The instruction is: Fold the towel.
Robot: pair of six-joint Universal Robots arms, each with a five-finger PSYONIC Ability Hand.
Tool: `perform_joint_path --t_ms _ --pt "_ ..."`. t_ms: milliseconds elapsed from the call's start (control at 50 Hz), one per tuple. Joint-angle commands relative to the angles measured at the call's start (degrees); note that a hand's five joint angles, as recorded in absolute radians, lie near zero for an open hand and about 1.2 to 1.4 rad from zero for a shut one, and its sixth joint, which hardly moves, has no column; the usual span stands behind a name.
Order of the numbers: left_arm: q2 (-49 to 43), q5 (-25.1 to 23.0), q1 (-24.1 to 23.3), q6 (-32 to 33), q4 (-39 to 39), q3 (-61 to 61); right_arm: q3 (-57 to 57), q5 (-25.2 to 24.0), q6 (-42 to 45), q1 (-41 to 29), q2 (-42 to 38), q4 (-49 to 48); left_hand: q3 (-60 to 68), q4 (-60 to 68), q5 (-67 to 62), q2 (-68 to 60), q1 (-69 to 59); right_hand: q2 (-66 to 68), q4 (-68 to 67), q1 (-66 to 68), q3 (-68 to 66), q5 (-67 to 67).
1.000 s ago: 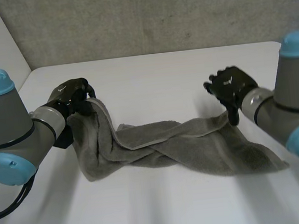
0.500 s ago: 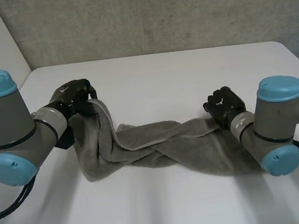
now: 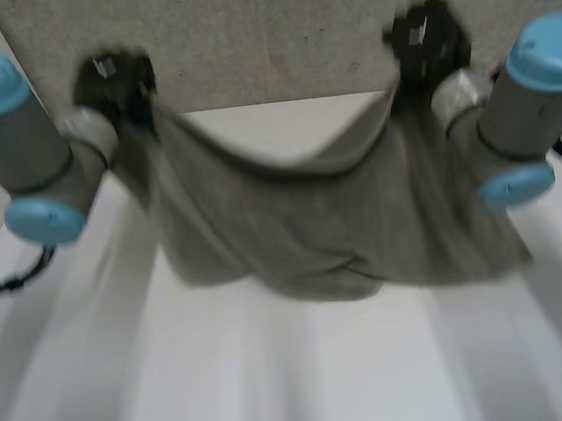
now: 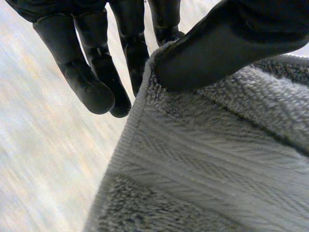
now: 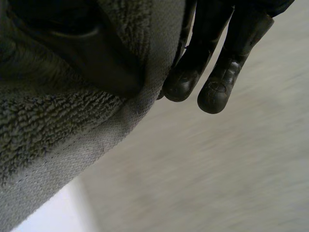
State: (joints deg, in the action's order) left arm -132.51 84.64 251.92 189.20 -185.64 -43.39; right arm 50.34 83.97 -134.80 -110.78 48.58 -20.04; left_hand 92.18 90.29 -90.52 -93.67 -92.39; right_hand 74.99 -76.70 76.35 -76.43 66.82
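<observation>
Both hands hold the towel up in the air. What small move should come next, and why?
Probably spread the hands slightly apart. The left hand and right hand each pinch the towel at its top edge, but that edge sags between them and the lower part hangs bunched. A little tension should flatten it.

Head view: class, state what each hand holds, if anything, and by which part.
Both hold the grey towel: the left hand pinches one upper corner, the right hand the other; it sags between them.
</observation>
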Motion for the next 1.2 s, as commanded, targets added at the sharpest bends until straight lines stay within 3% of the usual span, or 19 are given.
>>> perform_joint_path --t_ms 20,100,280,360,460,580,620,740,880,1060,1200 --pt "1.29 7.91 0.15 -8.06 -11.06 19.13 -8.77 1.9 -3.71 -0.05 1.79 -19.33 -12.18 -10.29 20.52 13.67 12.39 5.01 -3.3 3.65 -3.57 3.18" --pt "2.69 9.23 0.59 -14.29 -14.05 24.39 -8.42 1.81 -6.95 0.48 5.38 -16.98 -12.18 -10.29 20.52 13.67 12.39 5.01 -3.3 3.65 -3.57 3.18" --pt "0.14 7.38 0.5 -13.42 -8.51 21.24 -6.66 -1.09 -8.99 0.48 3.1 -0.88 -12.18 -10.29 20.52 13.67 12.39 5.01 -3.3 3.65 -3.57 3.18" --pt "-0.65 5.28 0.5 -13.33 -5.44 11.26 -2.2 -4.42 -9.34 0.57 1.53 5.08 -12.18 -10.29 20.52 13.67 12.39 5.01 -3.3 3.65 -3.57 3.18" --pt "-0.65 1.94 0.76 -12.72 -7.36 -2.27 5.09 -9.08 -9.34 0.66 0.3 6.59 -12.18 -10.29 20.52 13.67 12.39 5.01 -3.3 3.65 -3.57 3.18" --pt "-0.82 -0.88 1.12 -3.05 -15.54 -19.98 11.97 -10.58 -8.72 0.48 -3.84 7.39 -12.18 -10.29 20.52 13.67 12.39 5.01 -3.3 3.65 -3.57 3.18" --pt "-0.82 -1.93 1.03 4.82 -19.91 -27.76 13.37 -10.41 -8.72 0.39 -5.68 8.61 -12.18 -10.29 20.52 13.67 12.39 5.01 -3.3 3.65 -3.57 3.18" --pt "0.14 -4.05 0.94 14.18 -23.19 -35.71 13.99 -10.23 -8.72 0.57 -6.04 13.1 -12.18 -10.29 20.52 13.67 12.39 5.01 -3.3 3.65 -3.57 3.18" --pt "5.23 -4.75 1.12 15.23 -23.01 -41.33 16.18 -8.92 -9.42 2.4 -0.87 22.58 -12.18 -10.29 20.52 13.67 12.39 5.01 -3.3 3.65 -3.57 3.18" --pt "9.81 -4.84 1.29 15.59 -22.92 -46.44 24.45 -8.3 -10.48 4.52 7.85 23.21 -12.18 -10.29 20.52 13.67 12.39 5.01 -3.3 3.65 -3.57 3.18" --pt "15.16 -4.93 1.47 15.59 -22.92 -50.38 31.3 -6.99 -19.42 9.08 19.69 23.03 -12.18 -10.29 20.52 13.67 12.39 5.01 -3.3 3.65 -3.57 3.18"
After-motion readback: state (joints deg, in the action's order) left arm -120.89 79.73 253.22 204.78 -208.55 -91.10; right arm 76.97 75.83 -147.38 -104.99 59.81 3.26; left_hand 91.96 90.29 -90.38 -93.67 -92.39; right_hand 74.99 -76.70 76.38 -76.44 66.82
